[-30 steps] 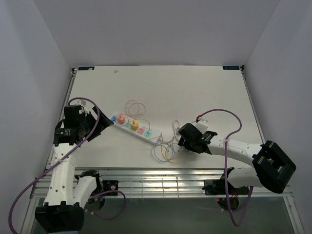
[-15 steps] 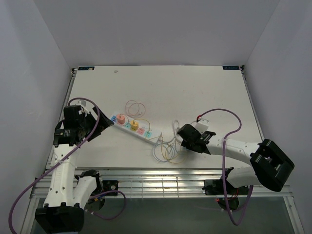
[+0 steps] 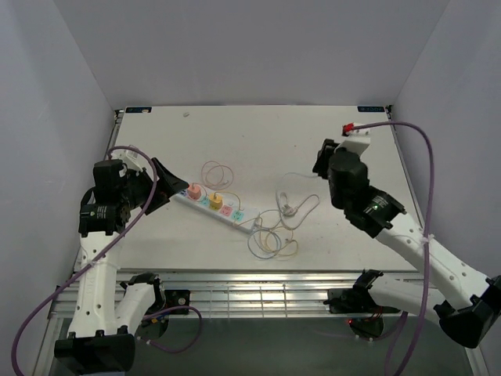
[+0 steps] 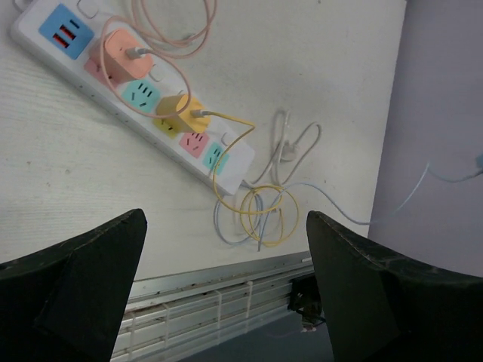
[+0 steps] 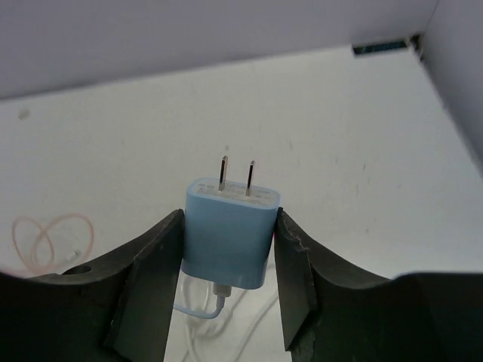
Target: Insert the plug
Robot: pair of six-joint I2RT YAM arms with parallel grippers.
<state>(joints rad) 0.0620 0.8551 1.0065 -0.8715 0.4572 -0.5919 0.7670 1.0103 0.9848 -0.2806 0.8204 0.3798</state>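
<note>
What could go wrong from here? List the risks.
1. The blue plug in the right claw trails a cable toward the tangled loops; moving it may snag.
2. Nothing pins the power strip: the left claw is open and off it, so pushing could slide it.
3. Free sockets sit beside the yellow plug; the claw might bump it.

Lt-blue plug (image 5: pixel 229 241) prongs out; white pwr strip (image 4: pixel 139 96) lies diagonal.

A white desk (image 3: pixel 337 157) fills the middle. A plain pale back wall (image 3: pixel 250 47), a left wall (image 3: pixel 43 102) and a right wall (image 3: pixel 466 94) stand around it. A silver metal rail (image 3: pixel 258 291) with slots runs along its near edge. A small blue label (image 3: pixel 141 110) sits at each far corner.
</note>
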